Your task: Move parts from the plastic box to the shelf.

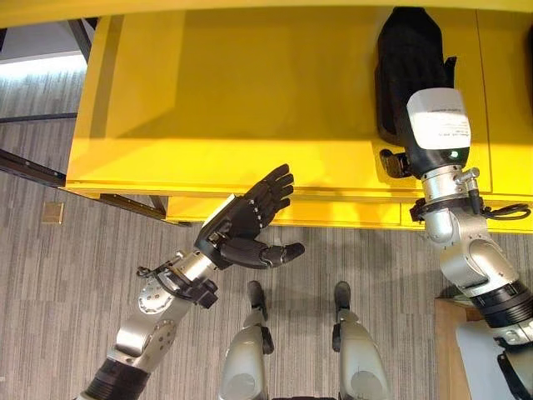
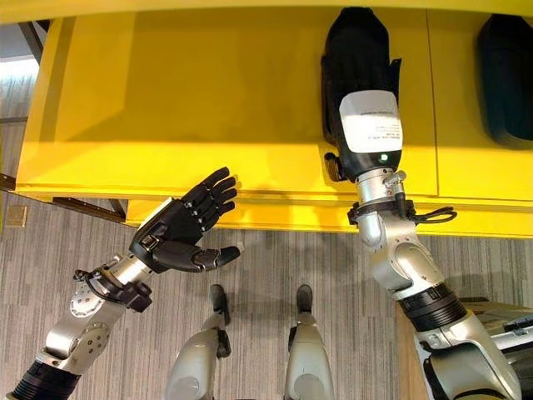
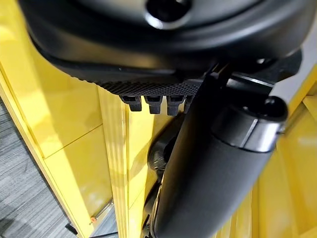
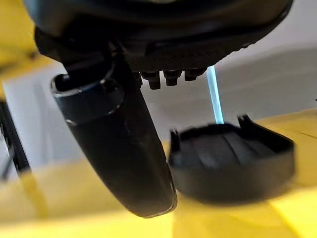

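A yellow shelf (image 1: pixel 208 100) spans the upper part of both eye views. My right hand (image 2: pixel 358 67) lies stretched out flat over the shelf top, fingers straight. In the right wrist view a black rounded plastic part (image 4: pixel 230 163) sits on the yellow surface just past the straight thumb (image 4: pixel 119 148), not in any grasp. A second black part (image 2: pixel 506 75) lies on the shelf further right. My left hand (image 1: pixel 250 221) hovers open in front of the shelf's front edge, palm turned inward, holding nothing; its thumb (image 3: pixel 218 168) shows against the yellow panels.
Grey striped carpet (image 1: pixel 50 275) lies below the shelf. Dark metal frame bars (image 1: pixel 33 167) run under the shelf's left end. A brown wooden surface (image 1: pixel 450 350) stands at the lower right beside my right arm.
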Available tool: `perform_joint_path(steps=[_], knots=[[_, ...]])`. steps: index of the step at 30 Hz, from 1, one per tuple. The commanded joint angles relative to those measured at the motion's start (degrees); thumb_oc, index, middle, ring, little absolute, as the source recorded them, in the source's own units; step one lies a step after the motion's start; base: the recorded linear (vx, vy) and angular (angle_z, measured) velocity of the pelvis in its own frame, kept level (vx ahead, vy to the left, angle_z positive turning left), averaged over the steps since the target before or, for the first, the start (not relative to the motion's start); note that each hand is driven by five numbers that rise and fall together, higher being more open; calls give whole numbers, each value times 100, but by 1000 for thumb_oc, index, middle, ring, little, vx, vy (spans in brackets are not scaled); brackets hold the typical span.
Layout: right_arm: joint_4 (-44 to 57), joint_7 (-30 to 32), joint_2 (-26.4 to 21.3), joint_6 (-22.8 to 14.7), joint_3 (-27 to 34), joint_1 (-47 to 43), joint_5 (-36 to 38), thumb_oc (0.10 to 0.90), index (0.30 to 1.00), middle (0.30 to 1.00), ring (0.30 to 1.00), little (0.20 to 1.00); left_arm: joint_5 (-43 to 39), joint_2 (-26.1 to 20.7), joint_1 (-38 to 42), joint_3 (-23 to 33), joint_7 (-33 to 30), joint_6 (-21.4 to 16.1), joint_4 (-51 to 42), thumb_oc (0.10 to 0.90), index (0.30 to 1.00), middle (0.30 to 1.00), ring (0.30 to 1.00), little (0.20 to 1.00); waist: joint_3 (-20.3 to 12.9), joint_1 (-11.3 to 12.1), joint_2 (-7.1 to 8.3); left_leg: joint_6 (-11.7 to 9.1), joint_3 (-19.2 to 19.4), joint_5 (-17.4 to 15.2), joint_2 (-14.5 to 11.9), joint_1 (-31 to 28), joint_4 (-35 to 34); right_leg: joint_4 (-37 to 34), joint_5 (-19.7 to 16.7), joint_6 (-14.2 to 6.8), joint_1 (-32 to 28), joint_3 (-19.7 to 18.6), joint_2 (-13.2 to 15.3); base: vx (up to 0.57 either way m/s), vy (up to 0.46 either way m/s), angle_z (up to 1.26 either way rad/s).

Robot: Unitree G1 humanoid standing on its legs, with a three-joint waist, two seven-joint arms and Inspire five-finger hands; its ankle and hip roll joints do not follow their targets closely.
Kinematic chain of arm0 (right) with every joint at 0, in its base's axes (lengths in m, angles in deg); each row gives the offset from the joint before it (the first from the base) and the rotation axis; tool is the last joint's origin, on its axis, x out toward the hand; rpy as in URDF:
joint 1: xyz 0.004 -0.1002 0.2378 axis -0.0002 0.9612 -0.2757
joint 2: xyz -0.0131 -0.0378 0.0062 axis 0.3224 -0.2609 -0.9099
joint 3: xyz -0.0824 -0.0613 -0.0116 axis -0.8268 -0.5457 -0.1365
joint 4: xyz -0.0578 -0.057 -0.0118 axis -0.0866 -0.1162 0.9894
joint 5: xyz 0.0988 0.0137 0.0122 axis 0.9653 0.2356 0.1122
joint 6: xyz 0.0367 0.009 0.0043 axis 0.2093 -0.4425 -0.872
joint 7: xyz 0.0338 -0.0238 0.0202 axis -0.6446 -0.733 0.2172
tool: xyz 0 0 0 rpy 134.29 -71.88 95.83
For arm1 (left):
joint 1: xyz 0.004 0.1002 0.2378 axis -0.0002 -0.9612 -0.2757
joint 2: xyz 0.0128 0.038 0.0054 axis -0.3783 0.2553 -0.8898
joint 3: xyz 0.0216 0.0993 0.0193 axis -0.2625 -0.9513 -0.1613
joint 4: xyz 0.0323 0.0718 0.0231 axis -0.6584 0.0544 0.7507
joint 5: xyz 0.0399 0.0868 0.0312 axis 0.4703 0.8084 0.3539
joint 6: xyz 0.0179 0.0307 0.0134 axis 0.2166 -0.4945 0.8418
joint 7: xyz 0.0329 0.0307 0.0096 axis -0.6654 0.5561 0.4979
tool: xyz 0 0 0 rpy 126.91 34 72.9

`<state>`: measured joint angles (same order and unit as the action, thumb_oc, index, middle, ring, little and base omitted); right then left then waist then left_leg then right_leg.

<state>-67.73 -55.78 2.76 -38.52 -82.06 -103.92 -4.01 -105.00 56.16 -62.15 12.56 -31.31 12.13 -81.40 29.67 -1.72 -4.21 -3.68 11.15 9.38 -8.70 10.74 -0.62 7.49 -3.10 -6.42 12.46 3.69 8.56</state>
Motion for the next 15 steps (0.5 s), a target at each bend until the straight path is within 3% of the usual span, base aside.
perform_joint_path(steps=[1,5,7,10,15], knots=[[659,618,-27,-431,487,-264,64,900,1000,1000,1000,1000,-196,170,-42,-88,25,-550,-755,900,1000,1000,1000,1000,-636,-70,-51,5,-353,-515,94,-236,102,773,934,456,-50,-98,-386,29,54,1],[936,563,28,-600,596,-149,160,900,1000,1000,1000,1000,-231,214,-87,-87,-6,-577,-767,900,1000,1000,1000,1000,-692,-105,-90,3,-329,-529,108,-315,77,758,941,451,-99,-108,-362,25,51,-2],[1163,725,54,-1116,629,-122,211,900,1000,1000,1000,1000,-231,248,-121,-124,-17,-636,-739,900,1000,1000,1000,1000,-758,-139,-117,1,-295,-538,104,-399,54,748,947,451,-146,-121,-352,33,62,-3],[1337,811,113,-1320,626,-123,236,900,1000,1000,1000,1000,-243,278,-143,-165,-14,-667,-744,900,1000,1000,1000,1000,-802,-143,-141,-1,-282,-538,106,-454,36,741,945,456,-180,-126,-345,22,45,0],[1612,1201,286,-1262,727,65,579,900,1000,1000,1000,1000,-195,363,-251,-242,-38,-773,-776,900,1000,1000,1000,1000,-955,-170,-149,-5,-247,-565,100,-636,-11,685,941,462,-333,-133,-328,28,44,-5]])
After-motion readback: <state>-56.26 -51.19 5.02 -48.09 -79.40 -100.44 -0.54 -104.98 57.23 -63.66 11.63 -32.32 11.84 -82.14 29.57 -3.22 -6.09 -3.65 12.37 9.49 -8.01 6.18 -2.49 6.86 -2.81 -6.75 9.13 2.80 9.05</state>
